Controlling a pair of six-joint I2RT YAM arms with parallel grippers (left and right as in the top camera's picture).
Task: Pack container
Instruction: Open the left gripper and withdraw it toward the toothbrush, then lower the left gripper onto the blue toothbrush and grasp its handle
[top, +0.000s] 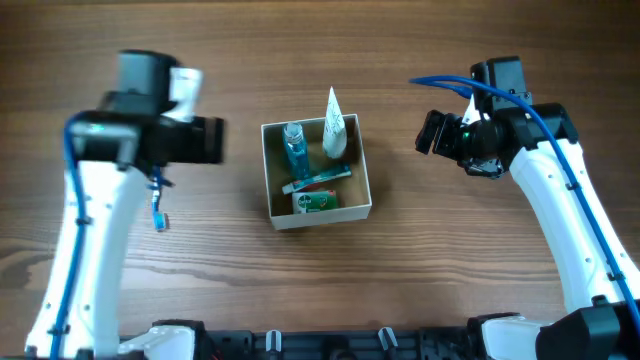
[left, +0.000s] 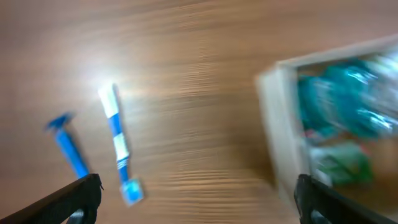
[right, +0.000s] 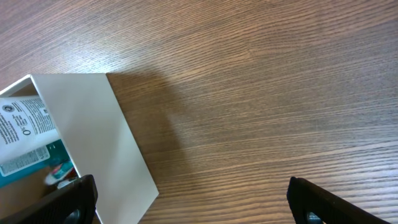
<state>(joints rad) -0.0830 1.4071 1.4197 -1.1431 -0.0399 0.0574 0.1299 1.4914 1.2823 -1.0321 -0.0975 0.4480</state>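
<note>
Got the container (top: 325, 216) sitting mid-table between both arms, with a blue bottle (top: 293, 145), white tube (top: 334, 130) and green box (top: 316, 201) inside. Seeing the left gripper (left: 196, 193) spread wide, nothing in it, over bare wood between a toothbrush (left: 118, 149) and the container. Same with the right gripper (right: 193, 199): wide open, empty, beside the opposite wall.

Brown wood-grain table (top: 320, 290): the grain runs side to side. Its surface spreads beneath the right tool (right: 189, 196). A pale patch of glare lies on it ahead of the left tool (left: 199, 199).
</note>
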